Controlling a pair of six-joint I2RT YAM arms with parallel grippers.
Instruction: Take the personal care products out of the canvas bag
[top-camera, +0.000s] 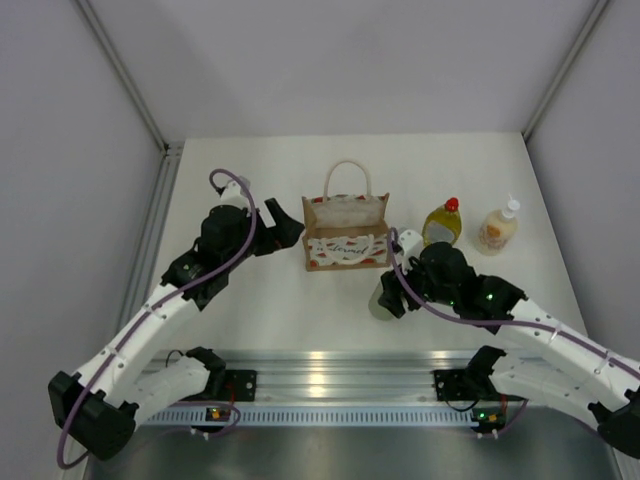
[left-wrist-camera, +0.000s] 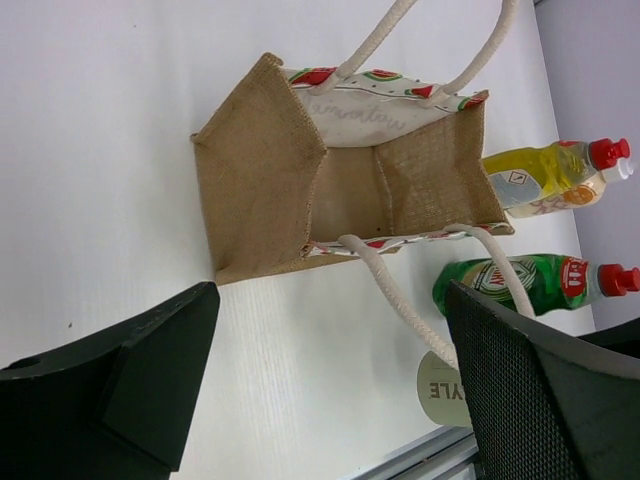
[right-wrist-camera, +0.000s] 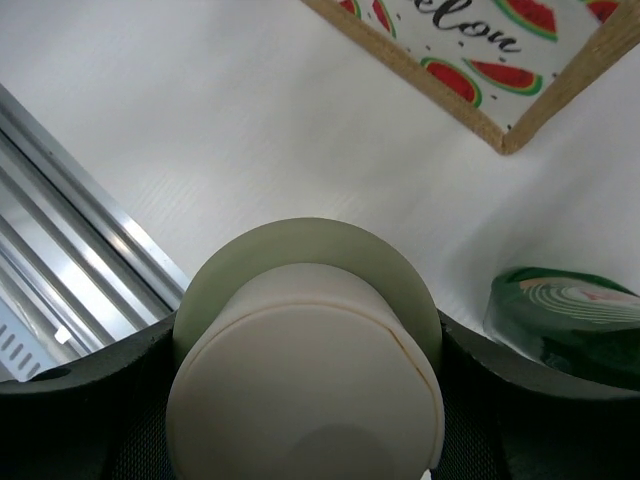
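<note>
The canvas bag (top-camera: 345, 235) stands at the table's middle; in the left wrist view the canvas bag (left-wrist-camera: 300, 180) shows an empty inside. My left gripper (top-camera: 285, 225) is open and empty just left of the bag, with the table between its fingers (left-wrist-camera: 120, 390). My right gripper (top-camera: 393, 290) is shut on the pale green bottle with white cap (top-camera: 380, 298), right in front of the bag; the cap (right-wrist-camera: 305, 400) fills the right wrist view. The yellow-green bottle (top-camera: 442, 222) and the peach pump bottle (top-camera: 498, 228) stand right of the bag. The dark green bottle (right-wrist-camera: 565, 320) is beside my right gripper.
An aluminium rail (top-camera: 330, 365) runs along the near table edge, close to the held bottle. The bag's cream handles (left-wrist-camera: 400, 290) hang loose. Grey walls close in the table on the left, right and far sides.
</note>
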